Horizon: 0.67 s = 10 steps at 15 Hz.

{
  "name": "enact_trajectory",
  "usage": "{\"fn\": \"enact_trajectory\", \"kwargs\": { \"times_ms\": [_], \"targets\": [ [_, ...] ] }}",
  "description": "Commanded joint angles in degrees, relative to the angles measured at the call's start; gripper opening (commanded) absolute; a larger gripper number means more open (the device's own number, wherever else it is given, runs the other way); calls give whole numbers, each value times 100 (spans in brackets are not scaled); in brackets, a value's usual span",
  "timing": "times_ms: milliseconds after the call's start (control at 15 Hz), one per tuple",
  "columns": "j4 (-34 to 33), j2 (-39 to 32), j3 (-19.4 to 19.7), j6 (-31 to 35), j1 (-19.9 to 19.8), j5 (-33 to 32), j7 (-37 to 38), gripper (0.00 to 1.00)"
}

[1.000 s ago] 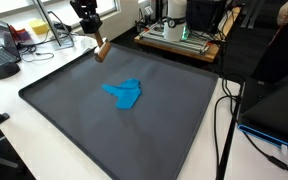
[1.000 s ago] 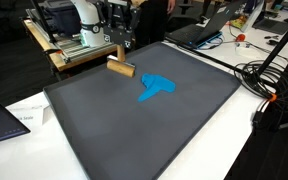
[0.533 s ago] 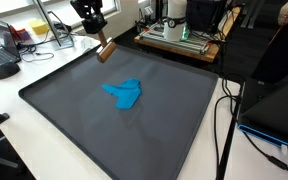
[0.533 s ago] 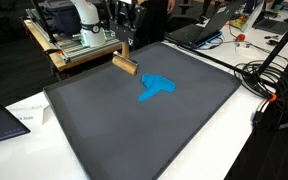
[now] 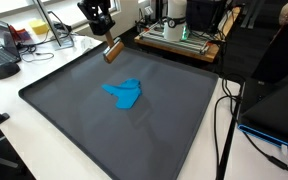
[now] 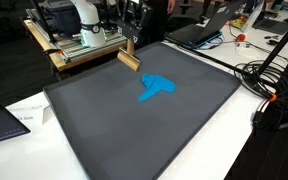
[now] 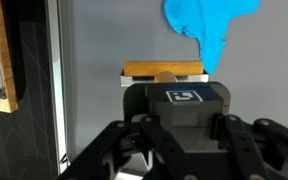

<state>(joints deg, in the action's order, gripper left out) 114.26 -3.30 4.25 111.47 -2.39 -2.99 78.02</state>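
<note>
Aloft, the gripper (image 5: 107,38) clamps 1 wooden tool (image 5: 113,50) over the dark tray (image 5: 74,125) holding 1 blue cloth (image 5: 124,93).

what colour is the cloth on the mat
Bright blue cloth; shows best in an exterior view.

There is one wooden tool (image 5: 113,49), up near the far edge of the one dark mat (image 5: 74,120) that covers the tabletop. One blue cloth (image 5: 124,92) lies near the mat's middle. One end effector (image 5: 106,33) is in view. One white sheet of paper (image 6: 24,117) lies beside a mat corner.
</note>
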Motion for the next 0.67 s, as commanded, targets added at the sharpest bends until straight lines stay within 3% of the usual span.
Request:
{"fn": "enact_trajectory", "kwargs": {
  "times_ms": [0, 600],
  "targets": [
    [-36, 148, -78, -229, 73, -90, 172, 22],
    [-80, 201, -249, -404, 208, -401, 497, 22]
  ]
}}
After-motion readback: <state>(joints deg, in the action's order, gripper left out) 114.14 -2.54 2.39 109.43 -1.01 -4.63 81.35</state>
